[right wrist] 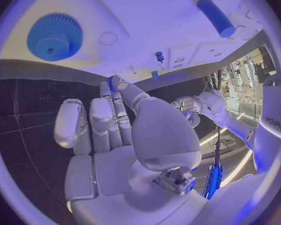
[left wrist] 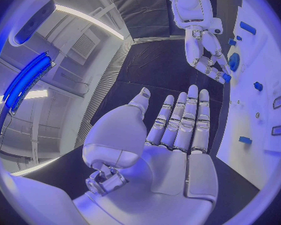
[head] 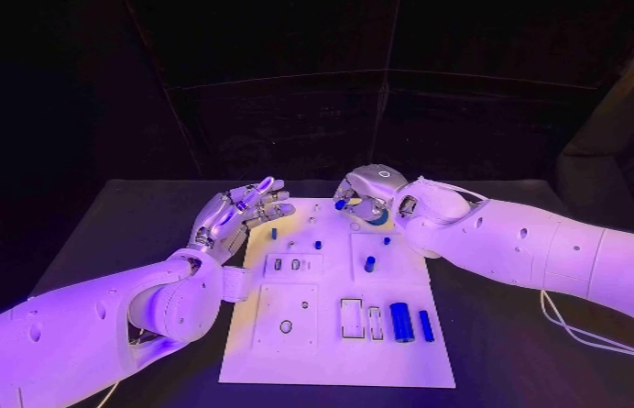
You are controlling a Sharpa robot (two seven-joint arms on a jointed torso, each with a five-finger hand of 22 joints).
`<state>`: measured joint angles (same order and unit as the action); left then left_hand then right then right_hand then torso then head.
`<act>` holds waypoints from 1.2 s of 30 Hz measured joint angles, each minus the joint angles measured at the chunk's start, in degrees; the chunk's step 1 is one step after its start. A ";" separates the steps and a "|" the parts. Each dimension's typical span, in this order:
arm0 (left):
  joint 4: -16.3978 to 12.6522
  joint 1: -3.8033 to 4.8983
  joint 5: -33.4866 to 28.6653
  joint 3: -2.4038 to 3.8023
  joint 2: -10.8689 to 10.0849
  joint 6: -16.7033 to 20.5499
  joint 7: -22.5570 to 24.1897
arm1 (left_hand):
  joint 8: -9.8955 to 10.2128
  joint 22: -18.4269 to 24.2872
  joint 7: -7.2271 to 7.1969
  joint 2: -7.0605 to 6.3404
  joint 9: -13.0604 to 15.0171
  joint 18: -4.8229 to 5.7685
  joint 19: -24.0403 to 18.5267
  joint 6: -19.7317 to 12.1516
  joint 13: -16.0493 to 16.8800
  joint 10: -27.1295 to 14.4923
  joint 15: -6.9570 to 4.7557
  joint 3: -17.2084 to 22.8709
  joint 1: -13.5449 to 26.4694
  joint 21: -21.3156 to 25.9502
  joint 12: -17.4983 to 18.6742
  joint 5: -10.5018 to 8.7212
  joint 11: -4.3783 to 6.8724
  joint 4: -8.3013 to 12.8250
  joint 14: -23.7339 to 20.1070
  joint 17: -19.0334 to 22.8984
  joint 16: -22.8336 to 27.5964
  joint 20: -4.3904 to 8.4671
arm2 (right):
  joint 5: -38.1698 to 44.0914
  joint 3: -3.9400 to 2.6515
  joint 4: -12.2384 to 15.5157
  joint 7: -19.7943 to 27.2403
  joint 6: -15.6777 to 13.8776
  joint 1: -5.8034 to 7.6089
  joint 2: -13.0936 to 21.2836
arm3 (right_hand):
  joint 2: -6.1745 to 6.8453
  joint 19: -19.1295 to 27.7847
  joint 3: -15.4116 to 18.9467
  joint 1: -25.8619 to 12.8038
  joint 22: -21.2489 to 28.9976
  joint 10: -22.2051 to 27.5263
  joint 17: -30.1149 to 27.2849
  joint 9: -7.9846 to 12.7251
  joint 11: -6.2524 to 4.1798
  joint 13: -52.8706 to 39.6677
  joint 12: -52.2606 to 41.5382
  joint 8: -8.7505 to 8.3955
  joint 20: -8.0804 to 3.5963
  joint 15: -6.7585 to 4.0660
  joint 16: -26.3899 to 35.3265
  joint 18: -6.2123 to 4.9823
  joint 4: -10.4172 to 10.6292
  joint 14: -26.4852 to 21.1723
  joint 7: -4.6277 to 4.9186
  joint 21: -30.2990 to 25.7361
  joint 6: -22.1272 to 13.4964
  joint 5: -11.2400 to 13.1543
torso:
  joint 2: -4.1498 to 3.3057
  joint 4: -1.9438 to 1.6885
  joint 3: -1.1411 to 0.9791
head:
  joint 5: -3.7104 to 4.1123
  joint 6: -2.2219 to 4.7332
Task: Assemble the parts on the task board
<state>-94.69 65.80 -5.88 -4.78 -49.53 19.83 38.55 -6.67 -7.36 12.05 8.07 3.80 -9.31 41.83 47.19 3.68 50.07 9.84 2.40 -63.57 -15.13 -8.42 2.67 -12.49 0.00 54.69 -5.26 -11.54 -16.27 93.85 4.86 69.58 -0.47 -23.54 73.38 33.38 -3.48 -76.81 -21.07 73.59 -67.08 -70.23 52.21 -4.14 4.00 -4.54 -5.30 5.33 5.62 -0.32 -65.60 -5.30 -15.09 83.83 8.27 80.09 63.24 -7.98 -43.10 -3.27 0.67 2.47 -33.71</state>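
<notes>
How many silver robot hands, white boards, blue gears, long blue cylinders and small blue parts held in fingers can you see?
Silver many-fingered hands: 2, left hand and right hand
White task board: 1
Blue toothed gear: 1
Long blue cylinders lying on the board: 2, thick cylinder and thin cylinder
Small blue part at the right hand's fingertips: 1
Total: 7

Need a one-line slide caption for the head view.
Left robot hand open, palm sideways, beside the task board; right robot hand pinching a small blue part over its far edge.
</notes>
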 measured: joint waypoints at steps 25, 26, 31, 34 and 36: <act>-0.04 0.27 -0.01 0.00 0.37 -0.41 -0.25 | 0.22 0.05 0.00 0.00 -0.04 0.01 0.00 0.00 0.01 0.00 0.00 0.00 0.00 0.00 0.00 0.00 0.00 0.00 0.00 0.05 0.00 0.00 | -1.90 -0.04 -8.84 -1.02 2.34 0.00 -9.24 | 1.00 0.01 -0.88 -1.47 -0.48 0.63 0.61 -0.10 0.62 0.21 0.94 -0.91 0.00 0.00 -0.96 -0.01 1.22 0.00 0.33 0.41 -0.46 0.78 | -0.50 -0.15 0.05 | -0.88 -0.24; -0.06 0.29 -0.02 0.00 0.37 -0.41 -0.26 | 0.22 0.05 0.00 0.00 -0.04 0.01 0.00 0.00 0.01 0.00 0.00 0.00 0.00 0.00 0.00 0.00 0.00 0.00 0.00 0.05 0.00 0.00 | -1.90 -0.04 -9.01 -1.09 2.66 0.00 -9.39 | 1.00 0.01 -0.88 -1.47 -0.48 0.63 0.61 -0.09 0.61 0.21 0.94 -0.91 0.00 0.01 -0.96 -0.01 1.22 0.00 0.33 0.41 -0.46 0.78 | -0.50 -0.15 0.05 | -0.88 -0.27; -0.12 0.42 -0.02 0.00 0.37 -0.44 -0.28 | 0.21 0.04 0.00 0.00 -0.04 0.01 0.00 0.00 0.01 0.00 0.00 0.00 0.00 0.00 0.00 0.00 0.00 0.00 0.00 0.05 0.00 0.00 | -1.94 -0.11 -9.53 -1.35 3.47 0.02 -9.81 | 1.06 0.01 -0.93 -1.52 -0.48 0.83 0.61 -0.06 0.82 0.21 0.99 -1.02 0.00 0.01 -1.28 -0.01 1.26 0.00 0.32 0.41 -0.48 0.78 | -0.57 -0.12 0.08 | -0.90 -0.32; -0.12 0.43 -0.02 0.01 0.40 -0.45 -0.29 | 0.21 0.04 0.00 0.00 -0.04 0.01 0.00 0.00 0.01 0.00 0.00 0.00 0.00 0.00 0.00 0.00 0.00 0.00 0.00 0.05 0.00 0.00 | -1.94 -0.14 -9.81 -1.71 3.55 0.12 -10.15 | 1.06 0.01 -0.93 -1.52 -0.48 0.83 0.61 -0.06 0.82 0.21 1.16 -1.09 0.00 0.01 -1.28 -0.01 1.26 0.00 0.33 0.41 -0.50 0.78 | -0.60 -0.12 0.08 | -0.93 -0.37; -0.11 0.45 -0.02 0.01 0.47 -0.47 -0.31 | 0.21 0.04 0.00 0.00 -0.04 0.01 0.00 0.00 0.01 0.00 0.00 0.00 0.00 0.00 0.00 0.00 0.00 0.00 0.00 0.05 0.00 0.00 | -1.89 -0.17 -10.04 -2.07 3.53 0.14 -10.40 | 1.06 0.01 -0.93 -1.52 -0.48 0.83 0.57 -0.06 0.82 0.21 1.16 -1.17 0.00 0.01 -1.28 -0.01 1.26 0.00 0.35 0.41 -0.63 0.78 | -0.63 -0.12 0.08 | -0.93 -0.37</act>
<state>-94.80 66.24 -5.90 -4.77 -49.06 19.35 38.24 -6.46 -7.32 12.06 8.07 3.76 -9.30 41.82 47.19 3.69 50.07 9.84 2.40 -63.57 -15.13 -8.43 2.67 -12.50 0.00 54.68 -5.22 -11.54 -16.27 91.95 4.69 59.54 -2.54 -20.01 73.53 22.99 -2.42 -76.80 -22.00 72.07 -67.55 -69.40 52.78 -4.20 4.82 -4.34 -4.14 4.16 5.62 -0.31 -66.88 -5.31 -13.83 83.83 8.62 80.50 62.60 -7.20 -43.73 -3.39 0.75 1.54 -34.08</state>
